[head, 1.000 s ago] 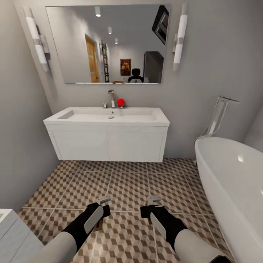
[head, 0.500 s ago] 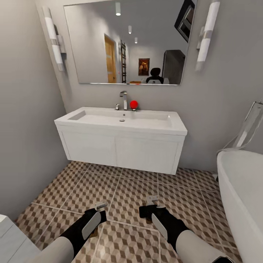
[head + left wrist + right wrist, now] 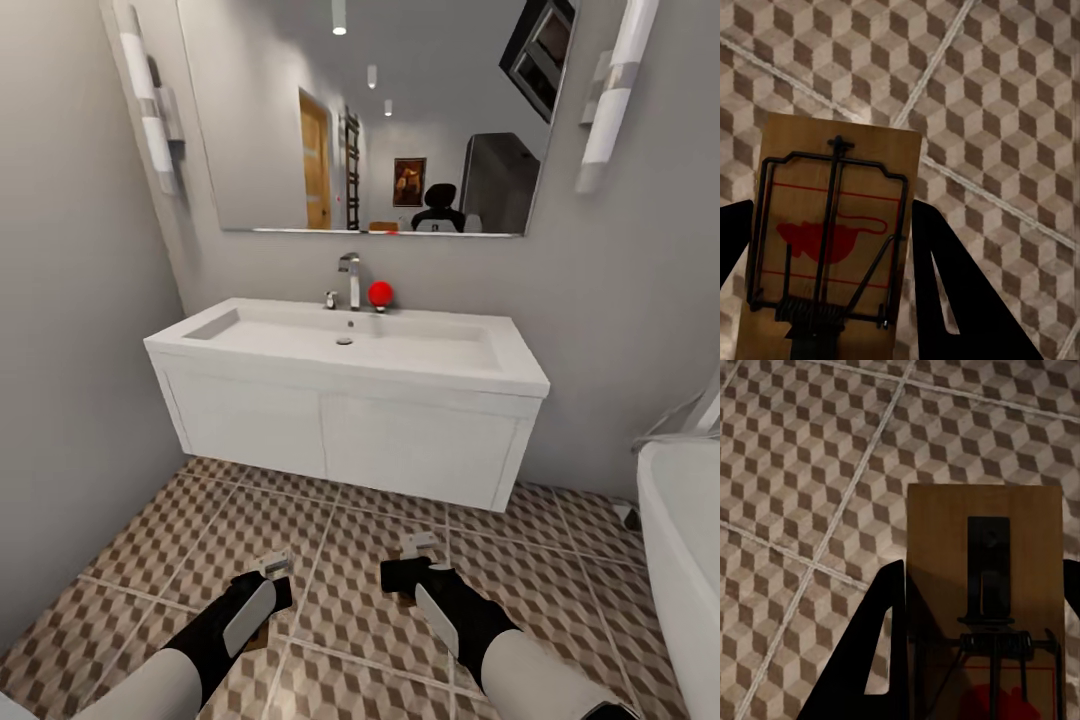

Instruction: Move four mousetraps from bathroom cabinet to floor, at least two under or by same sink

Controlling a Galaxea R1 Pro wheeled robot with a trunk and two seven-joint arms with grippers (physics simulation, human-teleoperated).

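Two mousetraps in hand: left gripper (image 3: 832, 300) clamps one mousetrap (image 3: 832, 225), right gripper (image 3: 982, 660) the other (image 3: 982, 585). I'd creep nearer the sink (image 3: 345, 345), then lower both flat onto the bathroom floor (image 3: 350, 610) beneath it.

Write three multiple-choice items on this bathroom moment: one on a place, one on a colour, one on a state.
1. The red ball sits
A. in the bathtub
B. on the sink rim beside the faucet
C. on the floor

2. The printed mouse on the left hand's mousetrap is
A. red
B. green
C. blue

3. The right hand is
A. open, holding nothing
B. resting in the sink
C. shut on a mousetrap

Answers: B, the ball stands at the faucet's right; A, the left wrist view shows red print; C, dark fingers flank the board.
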